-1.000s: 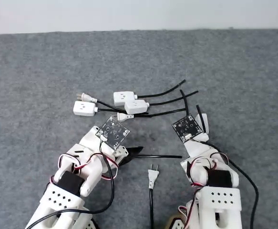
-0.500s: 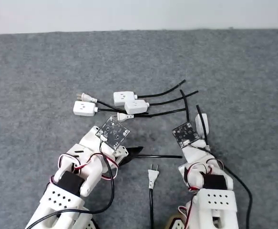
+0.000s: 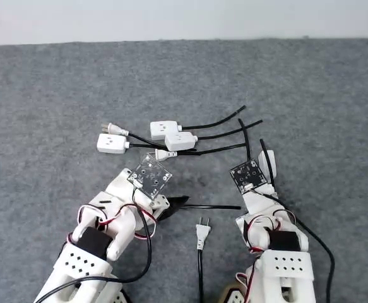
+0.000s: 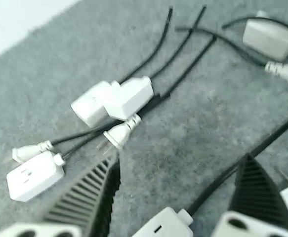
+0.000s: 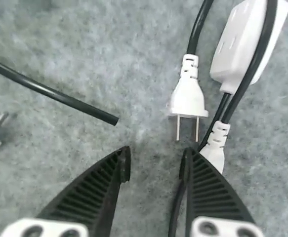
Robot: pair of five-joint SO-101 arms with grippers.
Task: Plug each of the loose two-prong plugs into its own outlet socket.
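Observation:
My left gripper stands open, and a white socket on a black cable lies low between its fingers. Beyond it lie a loose plug, two sockets side by side, another socket and a second plug. My right gripper is open just short of a white plug whose prongs point at it. A socket lies past that plug. In the high view one plug rests between the arms, and a socket lies beside the right arm.
Black cables fan out to the right from the central sockets. A cut cable end lies close to my right gripper. A second plug body touches the cable by one right finger. Grey carpet lies open beyond.
The right arm's wrist has sunk slightly lower and turned a little. The left arm has barely shifted. The plugs and sockets lie where they were.

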